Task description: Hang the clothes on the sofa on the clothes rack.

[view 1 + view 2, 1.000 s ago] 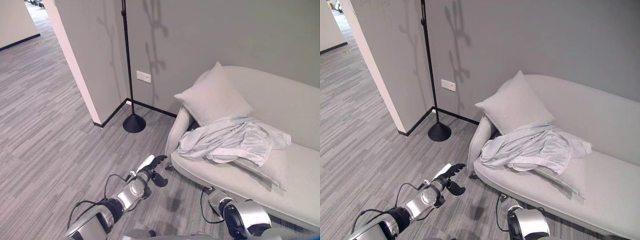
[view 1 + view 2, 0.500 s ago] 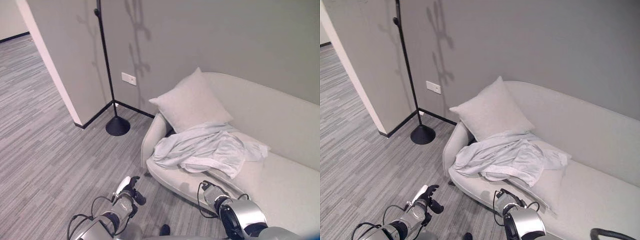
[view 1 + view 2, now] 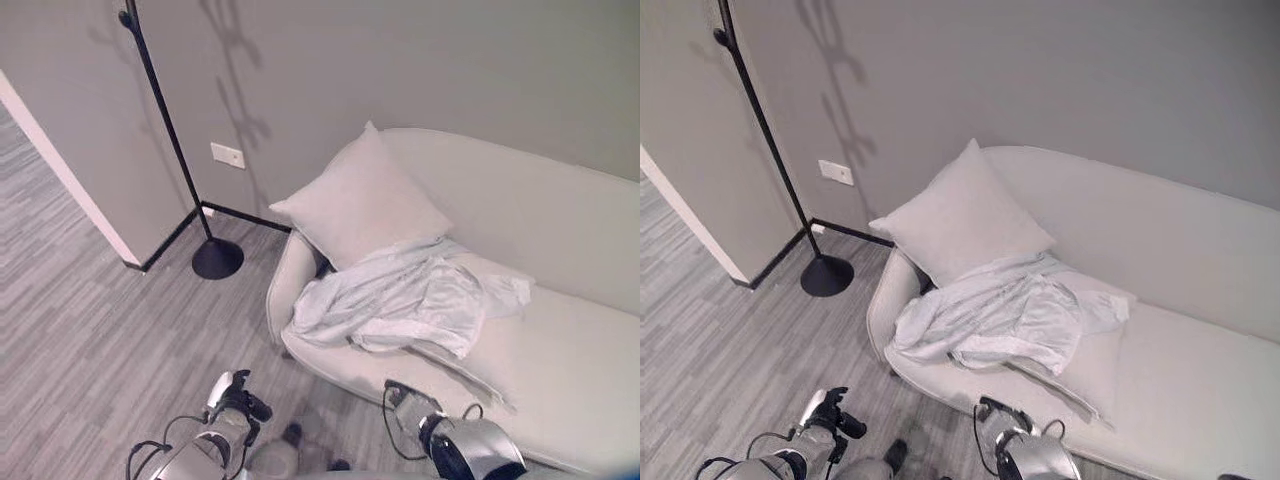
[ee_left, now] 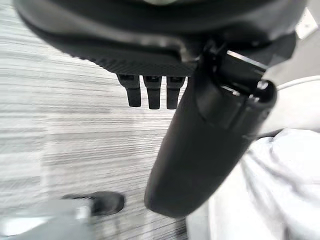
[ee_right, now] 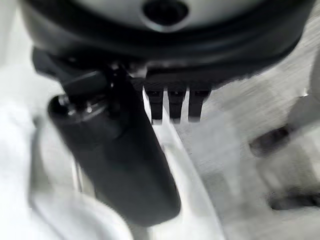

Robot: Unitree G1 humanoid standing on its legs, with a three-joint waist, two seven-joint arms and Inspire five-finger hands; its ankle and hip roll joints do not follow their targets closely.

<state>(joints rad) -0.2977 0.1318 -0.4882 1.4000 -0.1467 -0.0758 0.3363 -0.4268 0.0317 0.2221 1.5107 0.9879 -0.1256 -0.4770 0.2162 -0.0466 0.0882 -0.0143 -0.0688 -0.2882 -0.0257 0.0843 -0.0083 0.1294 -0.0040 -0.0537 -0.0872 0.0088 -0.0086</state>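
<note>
A pale grey-blue shirt (image 3: 400, 297) lies crumpled on the seat of a light sofa (image 3: 565, 365), partly over a flat cushion. The clothes rack is a thin black pole (image 3: 168, 135) on a round black base (image 3: 217, 260), standing left of the sofa by the wall. My left hand (image 3: 235, 397) hangs low over the floor, short of the sofa's left end, open and holding nothing. In the right wrist view my right hand (image 5: 120, 160) is open too, close to the sofa's front edge, with nothing in it.
A large square pillow (image 3: 360, 200) leans against the sofa's back at its left end, just behind the shirt. A wall corner (image 3: 70, 165) juts out left of the rack. Grey striped carpet (image 3: 90, 330) lies between me and the rack.
The camera has swung right and moved closer to the sofa, so the rack and the wall corner slid left. My left hand has dropped lower.
</note>
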